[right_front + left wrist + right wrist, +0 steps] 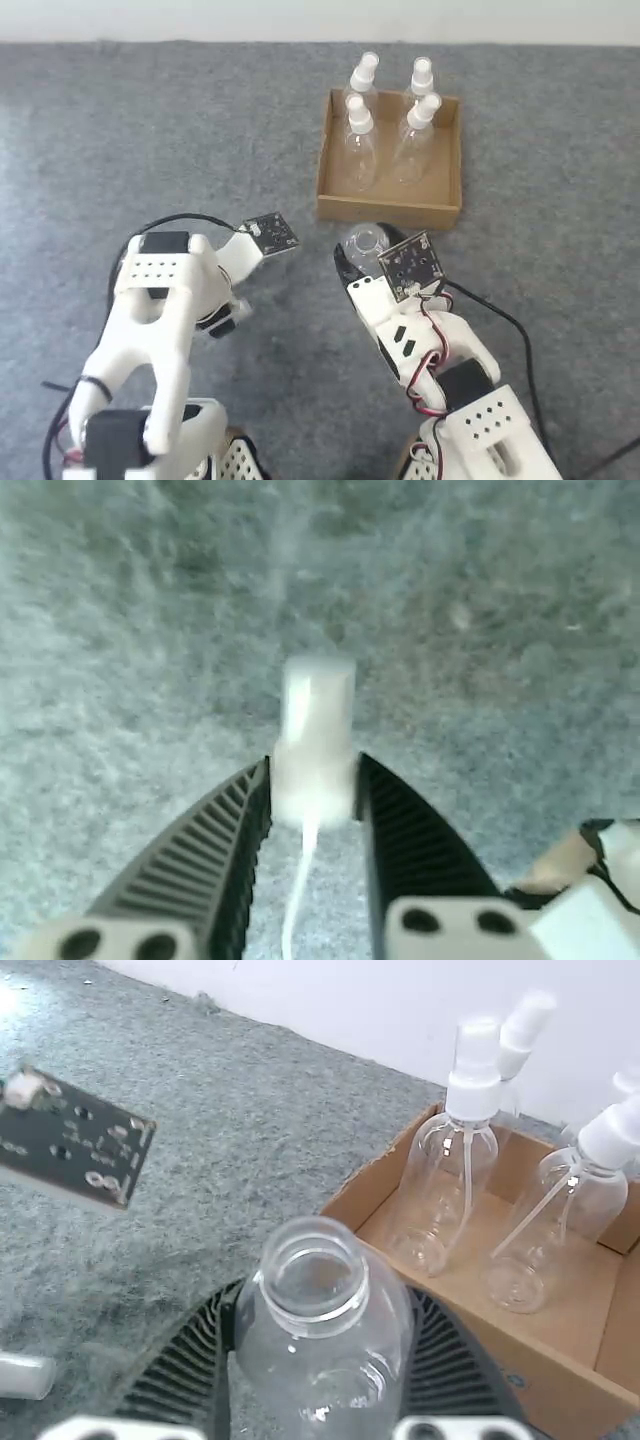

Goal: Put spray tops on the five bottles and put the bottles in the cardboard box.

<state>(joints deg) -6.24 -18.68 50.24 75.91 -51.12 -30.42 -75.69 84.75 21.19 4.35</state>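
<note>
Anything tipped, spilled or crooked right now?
Nothing stands out. Four capped bottles stand in the cardboard box; the right gripper holds the open bottle, the left gripper is open around the last spray top.

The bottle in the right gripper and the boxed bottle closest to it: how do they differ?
The held bottle has a bare open neck; the boxed bottle wears a white spray top. The held bottle sits in the right gripper, outside the cardboard box; the boxed bottle stands inside it. Both are clear and of like shape.
</note>
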